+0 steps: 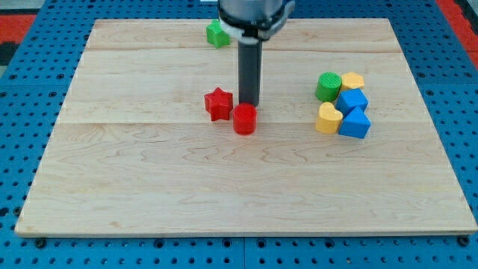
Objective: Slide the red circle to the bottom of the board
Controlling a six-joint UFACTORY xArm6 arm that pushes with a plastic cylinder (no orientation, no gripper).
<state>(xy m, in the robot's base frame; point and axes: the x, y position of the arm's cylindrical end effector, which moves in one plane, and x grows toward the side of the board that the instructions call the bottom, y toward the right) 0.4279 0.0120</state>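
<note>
Camera view: my tip (249, 103) just behind red circle (244, 119); no jaws fitted. Off-centre push risks nudging adjacent red star (218, 103).

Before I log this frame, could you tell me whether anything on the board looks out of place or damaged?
Nothing stands out. My tip sits just behind the red circle, the red star beside it; all blocks lie flat on the intact board.

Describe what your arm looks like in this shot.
A straight dark grey rod with rounded sides, ending in my tip. It hangs from a wider dark housing at the view's top, with a pale band where the two meet. No cables or markings show; the rest of the arm is cut off.
</note>
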